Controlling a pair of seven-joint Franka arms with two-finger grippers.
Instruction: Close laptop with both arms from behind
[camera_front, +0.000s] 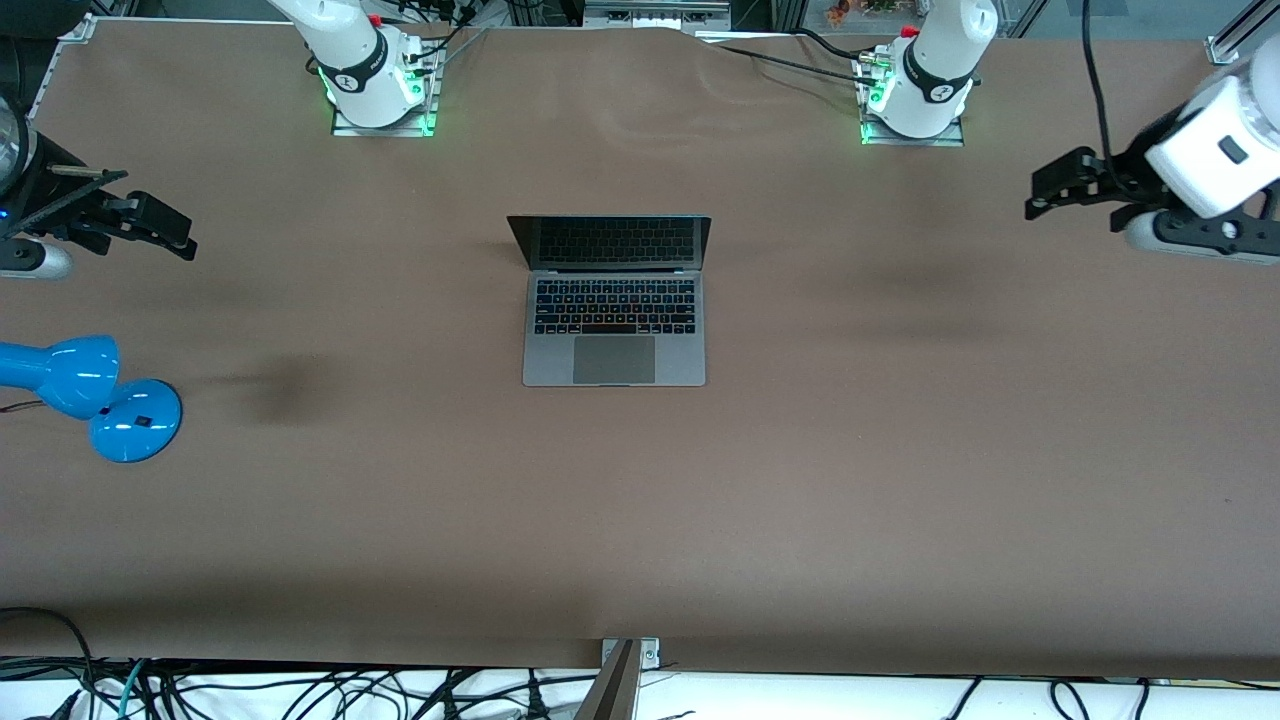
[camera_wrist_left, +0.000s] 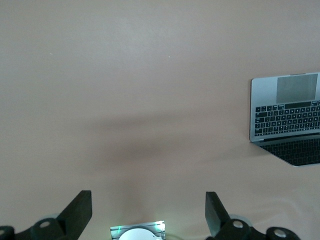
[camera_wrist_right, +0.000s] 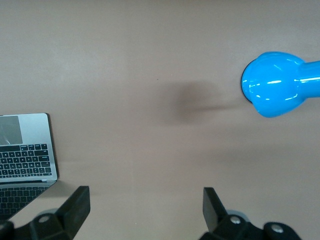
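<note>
Currently the left end effector (camera_front: 1040, 196) hangs released, fingers spread wide, over bare worktop (camera_front: 900, 450) at the left arm's end, well apart from the laptop (camera_front: 614, 300); the right end effector (camera_front: 180, 237) hangs likewise released over the right arm's end, above the blue desk lamp (camera_front: 90, 395) region. Each wrist is held high and roughly level, forearms reaching outward from their bases at the far edge. The laptop sits open mid-worktop, roughly between the two bases and nearer the front camera than they are, screen raised toward the bases, keyboard facing the camera. To close it well, I judge both end effectors should travel inward together, come in on the lid's base-facing surface near its two upper corners, and push evenly, so the hinge folds without twisting or sliding the laptop.
</note>
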